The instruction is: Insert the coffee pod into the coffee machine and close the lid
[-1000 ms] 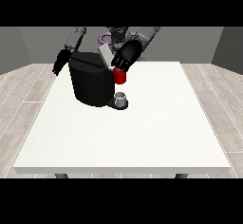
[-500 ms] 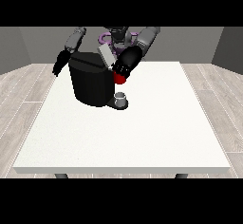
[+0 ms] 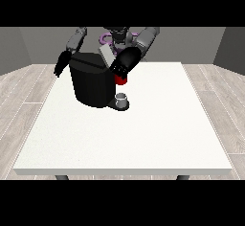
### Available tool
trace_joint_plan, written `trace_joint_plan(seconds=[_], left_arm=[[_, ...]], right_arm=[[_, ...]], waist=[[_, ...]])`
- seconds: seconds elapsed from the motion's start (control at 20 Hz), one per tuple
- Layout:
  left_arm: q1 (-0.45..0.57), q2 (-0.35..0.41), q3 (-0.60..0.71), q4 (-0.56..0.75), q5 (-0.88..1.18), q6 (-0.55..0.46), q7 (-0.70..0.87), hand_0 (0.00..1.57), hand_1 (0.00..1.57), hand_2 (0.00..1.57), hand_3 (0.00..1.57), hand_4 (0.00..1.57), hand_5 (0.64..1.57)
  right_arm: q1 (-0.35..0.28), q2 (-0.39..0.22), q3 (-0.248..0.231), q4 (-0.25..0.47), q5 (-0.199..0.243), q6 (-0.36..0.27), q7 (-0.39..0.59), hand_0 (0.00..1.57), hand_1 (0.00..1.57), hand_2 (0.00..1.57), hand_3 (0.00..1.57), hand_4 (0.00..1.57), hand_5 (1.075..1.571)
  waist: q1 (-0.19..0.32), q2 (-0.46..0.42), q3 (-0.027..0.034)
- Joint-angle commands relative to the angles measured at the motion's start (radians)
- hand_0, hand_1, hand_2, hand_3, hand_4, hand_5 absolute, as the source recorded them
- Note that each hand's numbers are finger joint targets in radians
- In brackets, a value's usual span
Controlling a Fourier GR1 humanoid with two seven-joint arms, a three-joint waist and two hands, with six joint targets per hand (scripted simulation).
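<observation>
Upper centre of frame, we see the hand at the view's right [image 3: 123, 66] over the coffee machine [image 3: 92, 84] by its raised lid [image 3: 107, 56], probably to load it (finger pose: cannot tell).

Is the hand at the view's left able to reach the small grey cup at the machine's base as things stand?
Probably not directly. That hand hangs at the far left side of the black coffee machine, whose body stands between it and the small grey cup; it would need to go around.

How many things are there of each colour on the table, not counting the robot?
Black: 1, the coffee machine
Red: 1, a red thing at the machine
Grey: 1, a grey thing on the machine's base
Total: 3
</observation>
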Motion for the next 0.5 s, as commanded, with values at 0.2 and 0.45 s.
trace_joint_plan(seconds=[0.2,0.45], left_arm=[[-0.028,0.042,-0.004,-0.008,-0.032,0.047,-0.052,1.22,1.22,1.17,0.89,0.00,1.571],[0.002,0.024,-0.023,-0.010,-0.057,0.085,-0.087,0.92,0.92,0.98,0.69,0.00,1.571]], right_arm=[[-0.038,-0.028,-0.026,0.005,-0.002,0.000,-0.006,0.00,0.00,0.00,0.00,0.00,1.571],[-0.018,-0.016,-0.007,-0.001,0.009,0.001,0.008,0.00,0.00,0.00,0.00,0.22,1.571]], waist=[[0.002,0.055,-0.0005],[0.003,0.045,-0.0007]])
